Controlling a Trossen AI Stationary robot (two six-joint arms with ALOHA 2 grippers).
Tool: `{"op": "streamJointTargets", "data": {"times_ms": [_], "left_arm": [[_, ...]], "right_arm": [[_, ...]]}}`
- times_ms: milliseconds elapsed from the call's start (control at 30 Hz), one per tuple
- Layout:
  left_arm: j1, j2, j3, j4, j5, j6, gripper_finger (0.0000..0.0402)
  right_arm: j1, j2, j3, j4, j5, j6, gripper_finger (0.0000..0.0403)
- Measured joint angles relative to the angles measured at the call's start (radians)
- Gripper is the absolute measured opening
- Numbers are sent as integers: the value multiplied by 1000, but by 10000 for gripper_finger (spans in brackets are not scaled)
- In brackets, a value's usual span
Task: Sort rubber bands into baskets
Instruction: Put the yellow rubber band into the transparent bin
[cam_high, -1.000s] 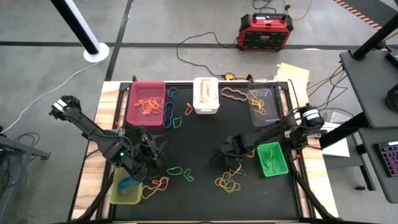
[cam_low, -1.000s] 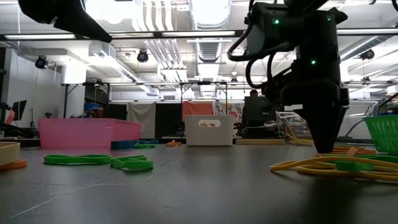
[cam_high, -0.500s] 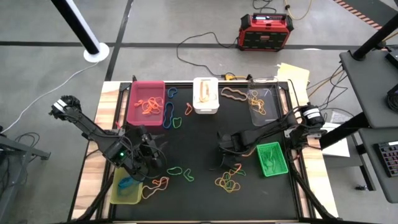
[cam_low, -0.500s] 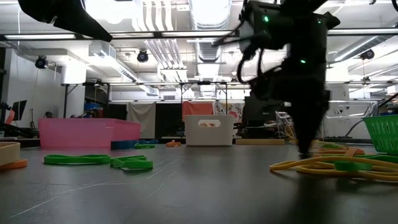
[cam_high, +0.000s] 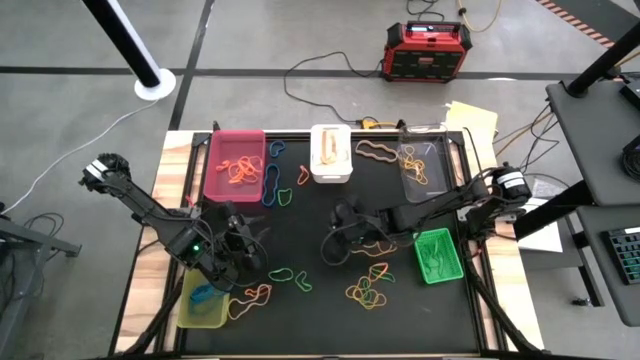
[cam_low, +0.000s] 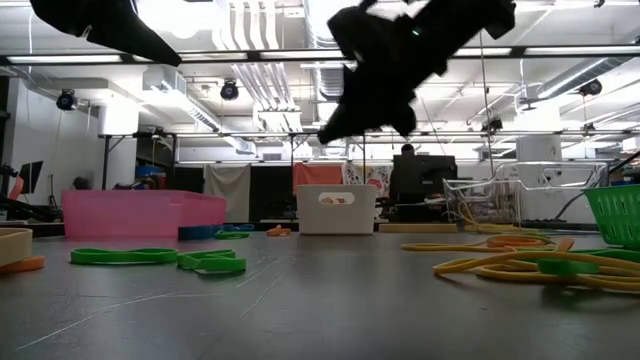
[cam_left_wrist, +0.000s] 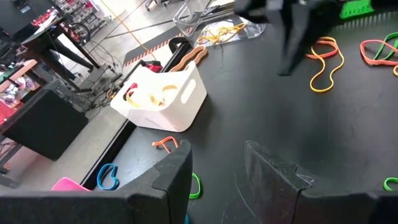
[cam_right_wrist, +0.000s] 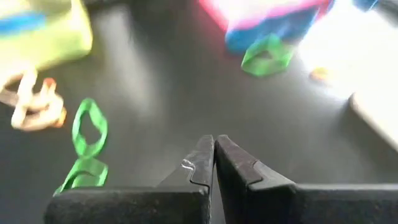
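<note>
The right arm reaches across the black worktop (cam_high: 310, 215) from the right edge, its right pincer (cam_high: 330, 247) near the middle and, in the low view, lifted clear of the surface. Its wrist view shows the fingers (cam_right_wrist: 200, 163) pressed together with nothing between them, green rubber bands (cam_right_wrist: 89, 129) lying below. The left pincer (cam_left_wrist: 214, 171) hangs beside the yellow-green basket (cam_high: 201, 307), jaws parted, empty. More bands lie loose by the bright green basket (cam_high: 437, 255).
</note>
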Motion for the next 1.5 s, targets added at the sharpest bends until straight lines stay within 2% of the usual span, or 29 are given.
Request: {"op": "streamJointTargets", "data": {"times_ms": [67,133,333,400,500,600,667,800,933,1033,1333,1400,1500], "left_arm": [[0,0,0,0,0,0,132],[0,0,0,1,0,0,132],[0,0,0,4,1,0,132],[0,0,0,5,0,0,132],[0,0,0,7,0,0,132],[0,0,0,16,0,0,132],[0,0,0,16,0,1,132],[1,0,0,22,0,11,132],[1,0,0,26,0,11,132],[1,0,0,26,0,11,132],[1,0,0,31,-13,11,132],[2,0,0,34,-23,11,132],[2,0,0,34,-23,11,132]], "right_arm": [[0,0,1,58,67,-53,8],[-4,0,8,49,81,-76,8],[-4,-2,35,-198,-116,6,11],[3,-2,35,-303,-174,-25,18],[25,-2,30,-495,-191,-114,38],[26,-2,8,-580,-192,-122,71],[23,-1,-6,-581,-201,-110,98],[14,0,-15,-554,-287,-38,153],[13,0,-67,-466,-256,-53,195],[13,0,-116,-381,-254,-66,210],[14,-2,-205,-269,-234,-34,194],[15,-4,-225,-259,-218,-33,179],[14,-6,-251,-250,-207,-58,136]]}}
